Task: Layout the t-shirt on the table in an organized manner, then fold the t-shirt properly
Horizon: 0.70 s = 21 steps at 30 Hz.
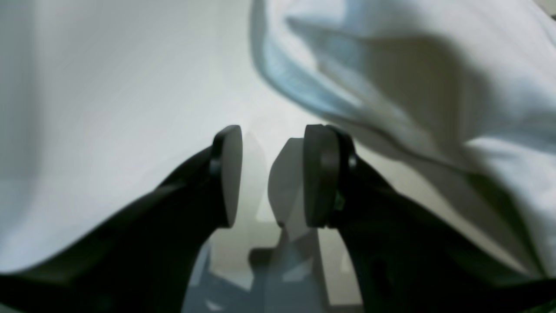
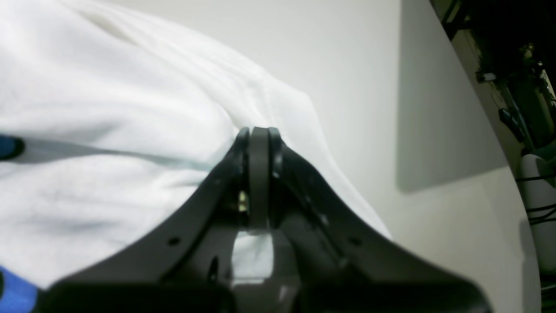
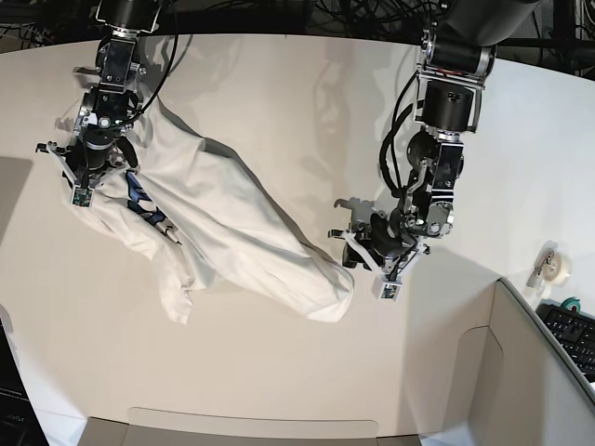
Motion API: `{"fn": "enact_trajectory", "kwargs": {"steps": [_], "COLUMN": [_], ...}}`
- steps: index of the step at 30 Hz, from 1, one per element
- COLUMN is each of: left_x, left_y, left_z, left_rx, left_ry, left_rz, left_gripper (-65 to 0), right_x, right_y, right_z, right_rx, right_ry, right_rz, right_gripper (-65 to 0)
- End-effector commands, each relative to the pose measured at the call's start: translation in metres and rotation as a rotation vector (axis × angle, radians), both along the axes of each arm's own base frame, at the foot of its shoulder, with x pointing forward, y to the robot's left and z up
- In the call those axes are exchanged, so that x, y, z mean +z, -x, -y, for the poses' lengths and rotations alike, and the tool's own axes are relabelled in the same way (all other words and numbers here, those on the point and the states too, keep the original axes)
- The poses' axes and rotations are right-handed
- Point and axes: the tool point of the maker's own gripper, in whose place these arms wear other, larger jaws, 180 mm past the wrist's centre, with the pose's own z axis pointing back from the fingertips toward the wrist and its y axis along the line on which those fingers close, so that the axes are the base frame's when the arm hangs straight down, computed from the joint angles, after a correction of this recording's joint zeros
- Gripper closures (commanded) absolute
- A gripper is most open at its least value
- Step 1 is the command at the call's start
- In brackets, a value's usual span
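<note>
The t-shirt (image 3: 223, 218) lies crumpled in a long diagonal heap across the white tabletop (image 3: 279, 372), its blue lettering half buried in folds. At the shirt's far upper end the right end effector (image 3: 93, 172) is pinched tight on a bunched edge of the cloth. Just off the shirt's lower end, the left end effector (image 3: 386, 253) hangs with its jaws parted and nothing between them, the fabric lying just beside it.
</note>
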Motion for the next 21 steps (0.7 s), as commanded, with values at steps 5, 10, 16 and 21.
{"fn": "enact_trajectory", "kwargs": {"steps": [5, 10, 16, 21], "left_x": [0.039, 0.043, 0.042, 0.042], "left_y": [-0.018, -0.017, -0.017, -0.016], "left_z": [0.006, 0.011, 0.021, 0.031], "left_rx": [0.023, 0.023, 0.015, 0.006], "left_ry": [0.064, 0.082, 0.095, 0.112], "left_rz": [0.062, 0.053, 0.049, 0.047], "left_gripper": [-22.7, -24.2, -24.2, -24.1], "right_x": [-0.047, -0.049, -0.050, -0.050], "right_y": [0.040, 0.044, 0.045, 0.044], "right_z": [-0.012, -0.012, -0.012, -0.013], "right_rx": [-0.046, -0.047, -0.047, -0.046], "right_ry": [-0.122, -0.124, -0.126, -0.126], "right_rz": [-0.211, -0.219, -0.220, -0.220], "right_gripper": [0.0, 0.0, 0.0, 0.0]}}
